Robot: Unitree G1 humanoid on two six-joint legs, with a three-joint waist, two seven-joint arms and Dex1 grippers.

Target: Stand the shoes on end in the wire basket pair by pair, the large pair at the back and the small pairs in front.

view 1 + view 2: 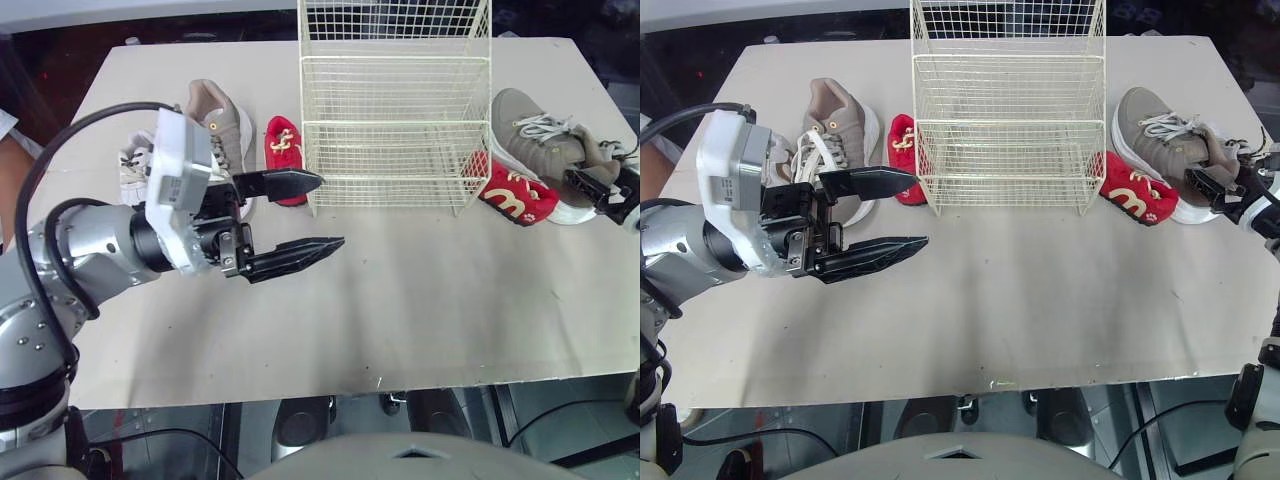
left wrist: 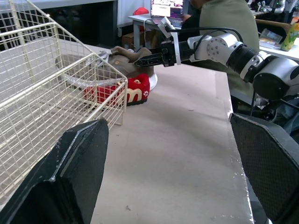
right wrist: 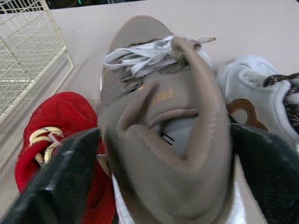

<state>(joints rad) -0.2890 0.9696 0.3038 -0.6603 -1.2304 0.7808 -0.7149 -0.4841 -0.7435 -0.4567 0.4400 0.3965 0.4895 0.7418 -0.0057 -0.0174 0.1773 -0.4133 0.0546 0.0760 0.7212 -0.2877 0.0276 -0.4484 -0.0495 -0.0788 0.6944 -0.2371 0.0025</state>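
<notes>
Right wrist view gives the clearest look at the work in hand: the right gripper (image 3: 164, 133) has its fingers (image 3: 56, 182) spread wide, one on each side of the heel of the large taupe shoe (image 3: 159, 93), and I judge they are not yet squeezing it. This shoe lies on the desk (image 1: 420, 300) just to the right of the wire basket (image 1: 380, 122), which is empty. A small red shoe (image 1: 515, 195) lies between it and the basket's right front corner, touching the large shoe, and a small white shoe (image 3: 254, 86) lies against its far side. The left gripper (image 1: 330, 212) hovers in front of the basket's left corner with its fingers parted and holding nothing. Left of the basket lie the second large shoe (image 1: 215, 120), another red shoe (image 1: 284, 145) and another white shoe (image 1: 133, 165).

The main risk is the grip itself. The heel collar is soft, padded fabric, so it may fold under pressure and let the shoe slip or swing toe-down when it is lifted. The loose white laces (image 3: 135, 58) could catch on the thin wires at the basket's rim. The basket is a light open grid of cream wire; a push from the long shoe could slide or tip it. The red shoe, plush and rounded, may be dragged along because it touches the large one.
</notes>
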